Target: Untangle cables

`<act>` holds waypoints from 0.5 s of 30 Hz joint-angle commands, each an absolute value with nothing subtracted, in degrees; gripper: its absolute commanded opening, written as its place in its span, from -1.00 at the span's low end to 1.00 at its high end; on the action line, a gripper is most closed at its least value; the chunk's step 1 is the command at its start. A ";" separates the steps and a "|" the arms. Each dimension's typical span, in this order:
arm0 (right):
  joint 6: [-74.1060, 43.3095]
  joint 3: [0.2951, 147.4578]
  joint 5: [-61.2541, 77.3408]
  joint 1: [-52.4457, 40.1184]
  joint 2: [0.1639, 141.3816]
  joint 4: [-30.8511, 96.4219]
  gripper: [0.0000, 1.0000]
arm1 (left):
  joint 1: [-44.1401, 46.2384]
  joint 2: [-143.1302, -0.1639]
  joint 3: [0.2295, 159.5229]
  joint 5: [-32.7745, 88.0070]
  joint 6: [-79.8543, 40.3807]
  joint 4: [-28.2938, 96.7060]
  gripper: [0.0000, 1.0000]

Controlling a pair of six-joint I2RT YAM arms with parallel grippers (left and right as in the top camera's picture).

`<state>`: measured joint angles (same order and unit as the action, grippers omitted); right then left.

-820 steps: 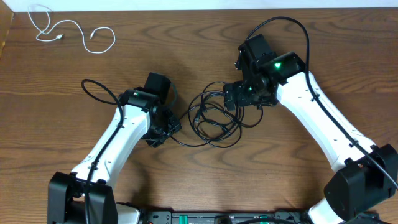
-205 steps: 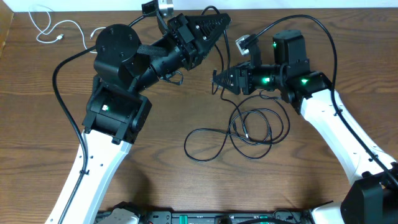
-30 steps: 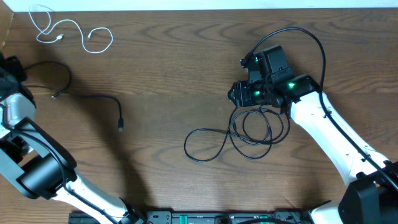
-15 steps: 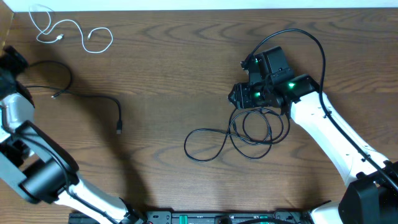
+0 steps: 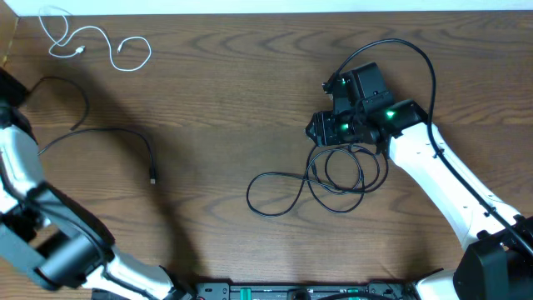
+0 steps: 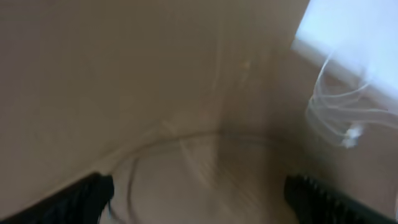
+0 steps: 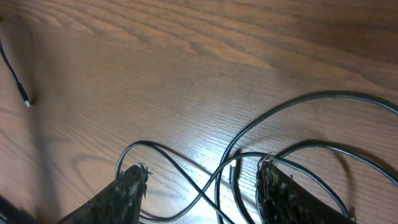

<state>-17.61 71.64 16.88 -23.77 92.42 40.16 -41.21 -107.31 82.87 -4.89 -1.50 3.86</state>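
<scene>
The short white cable (image 5: 92, 42) lies coiled at the table's far left corner; it shows blurred in the left wrist view (image 6: 339, 118). One black cable (image 5: 112, 136) lies stretched at the left, its plug at the right end. The other black cable (image 5: 333, 179) lies in overlapping loops at centre right. My right gripper (image 5: 321, 129) is open and well above those loops (image 7: 261, 134), with strands and a plug end between its fingers (image 7: 202, 186). My left gripper (image 6: 208, 196) is open; its view is blurred. In the overhead view it is off the left edge.
The left arm (image 5: 21, 167) runs along the table's left edge. The right arm (image 5: 433, 167) reaches in from the lower right. A thick black arm cable (image 5: 400, 46) arcs above the right wrist. The table's far edge is just behind the white cable.
The left arm has swung at the left edge. The left black cable has shifted a little left and toward the front. The right gripper and the looped cable have not moved.
</scene>
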 commanded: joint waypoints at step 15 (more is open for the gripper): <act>-16.23 72.07 16.62 -24.10 92.82 41.82 0.09 | -36.88 -116.88 82.35 17.15 0.54 4.78 0.72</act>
<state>-17.30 71.64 16.86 -23.77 92.42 42.17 -39.51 -116.18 82.21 13.28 -1.45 5.50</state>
